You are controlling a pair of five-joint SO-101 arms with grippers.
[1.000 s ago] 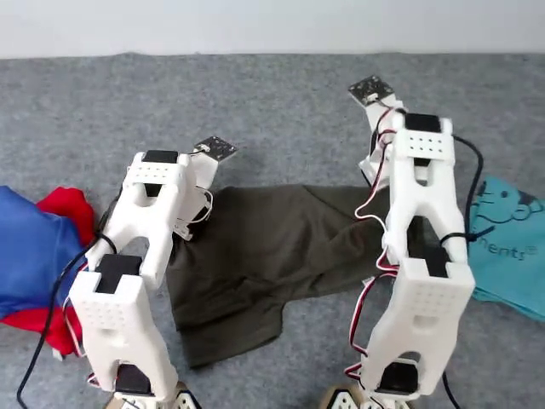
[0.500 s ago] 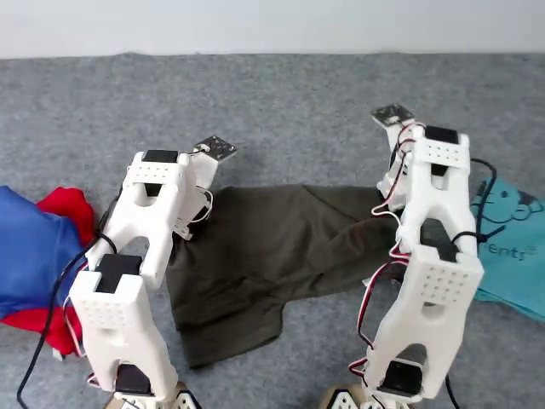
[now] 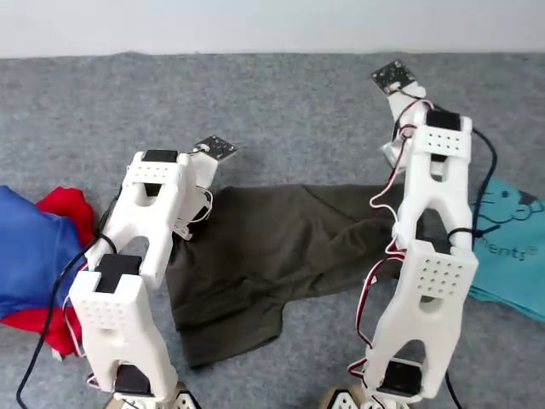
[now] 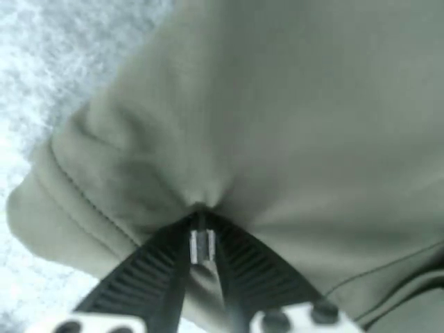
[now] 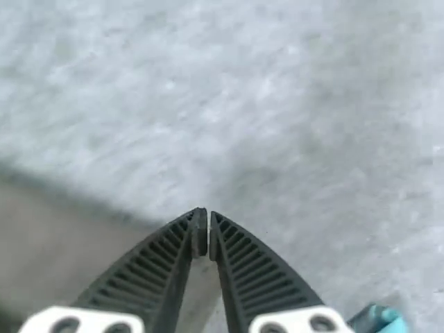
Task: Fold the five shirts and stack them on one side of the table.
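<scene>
The table (image 3: 281, 111) has a fuzzy grey top, and a white wall (image 3: 255, 25) runs along the top of the high view. A dark green shirt (image 3: 272, 247) lies spread out in the middle of the frame, a bit crumpled. At the left edge a blue shirt (image 3: 25, 247) lies bunched on top of a red shirt (image 3: 64, 204). At the right edge is a teal shirt (image 3: 511, 247) with a picture on it.

The left arm (image 3: 145, 230) bends over the left side of the dark green shirt. The left gripper (image 4: 201, 223) is pinched tight on a fold of it. The right arm (image 3: 434, 213) stands between the green and teal shirts. The right gripper (image 5: 204, 223) is closed with nothing in it, over bare grey table just beside the green shirt's edge.
</scene>
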